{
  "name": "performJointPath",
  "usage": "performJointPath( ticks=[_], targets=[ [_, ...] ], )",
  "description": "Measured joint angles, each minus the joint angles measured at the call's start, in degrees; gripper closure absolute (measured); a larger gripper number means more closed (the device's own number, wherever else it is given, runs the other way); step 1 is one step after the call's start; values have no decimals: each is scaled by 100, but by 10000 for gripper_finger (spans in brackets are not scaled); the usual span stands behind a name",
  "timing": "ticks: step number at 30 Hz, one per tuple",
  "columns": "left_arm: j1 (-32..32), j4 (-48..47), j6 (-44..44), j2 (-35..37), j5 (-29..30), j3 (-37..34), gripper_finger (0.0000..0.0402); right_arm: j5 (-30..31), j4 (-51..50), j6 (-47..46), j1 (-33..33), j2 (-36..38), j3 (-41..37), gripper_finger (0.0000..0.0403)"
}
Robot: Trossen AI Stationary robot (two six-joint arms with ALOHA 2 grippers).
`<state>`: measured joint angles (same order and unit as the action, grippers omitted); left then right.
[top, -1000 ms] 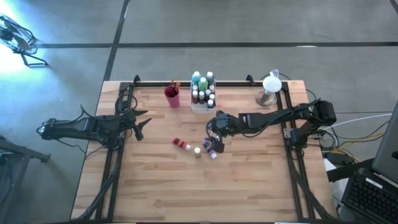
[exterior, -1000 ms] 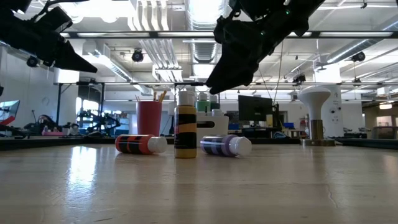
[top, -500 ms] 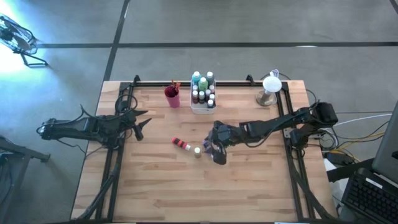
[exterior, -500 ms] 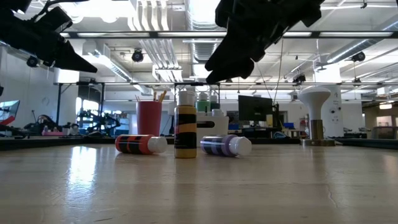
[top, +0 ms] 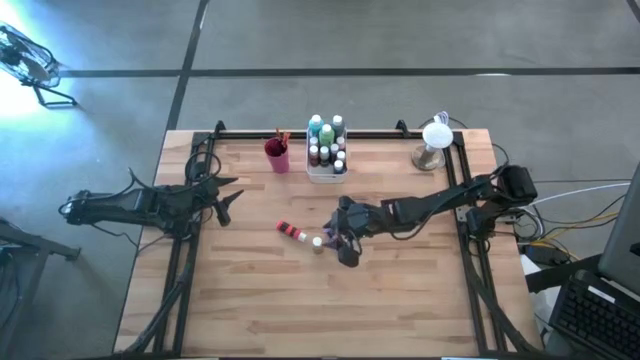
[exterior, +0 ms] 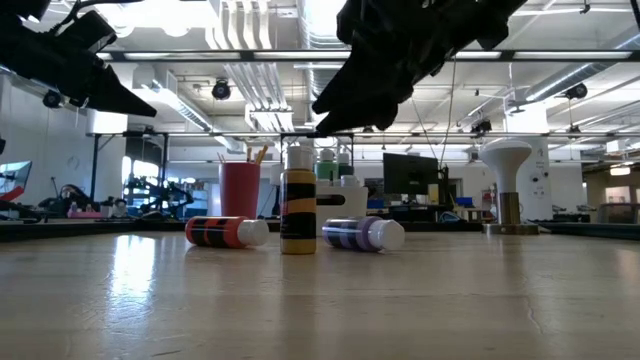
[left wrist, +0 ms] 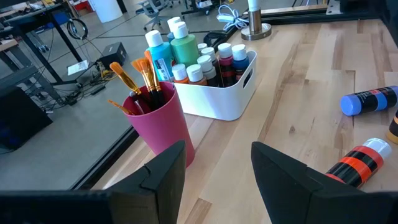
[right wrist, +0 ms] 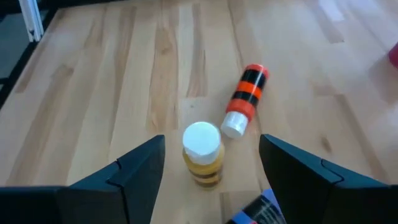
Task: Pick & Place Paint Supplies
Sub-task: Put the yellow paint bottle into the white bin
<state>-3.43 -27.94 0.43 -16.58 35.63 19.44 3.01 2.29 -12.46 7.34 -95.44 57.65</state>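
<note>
- We see three loose paint bottles near the middle of the high view: a yellow bottle (exterior: 298, 211) standing upright with a white cap, a red-orange bottle (top: 291, 231) lying on its side just left of it, and a purple bottle (exterior: 364, 234) lying on its side just right of it.
- We find the other bottles packed upright in the white tray (top: 322, 174) at the upper centre of the high view, and orange-bristled paintbrushes (left wrist: 137, 76) standing in the magenta cup (top: 277, 156) just left of the tray.
- We see the right gripper (top: 343, 240) reaching in from the right edge on a long, nearly level arm, hanging above the yellow and purple bottles; its fingers (right wrist: 138, 172) are spread wide with the yellow bottle's cap between them in its wrist view, holding nothing.
- We see the left gripper (top: 229, 197) stretched level at the left of the table (top: 400, 300), well apart from the bottles, jaws parted and empty.
- A white lamp (top: 434, 143) stands at the upper right.
</note>
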Motion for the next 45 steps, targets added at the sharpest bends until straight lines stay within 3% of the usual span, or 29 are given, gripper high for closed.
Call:
performJointPath(
  ticks=[10, 21, 31, 45],
  targets=[
    [1, 0, 0, 1, 1, 0, 213, 22, 385, 43, 65, -403, 0, 117],
    [1, -7, 0, -4, 1, 0, 213, 14, 426, 65, 65, -928, 318, 113],
    [1, -39, 0, -6, 0, 0, 213, 228, -271, 125, 54, -1141, 699, 170],
    [0, -46, 0, -6, -1, 0, 213, 289, -209, 196, 56, -1132, 693, 270]
  ],
)
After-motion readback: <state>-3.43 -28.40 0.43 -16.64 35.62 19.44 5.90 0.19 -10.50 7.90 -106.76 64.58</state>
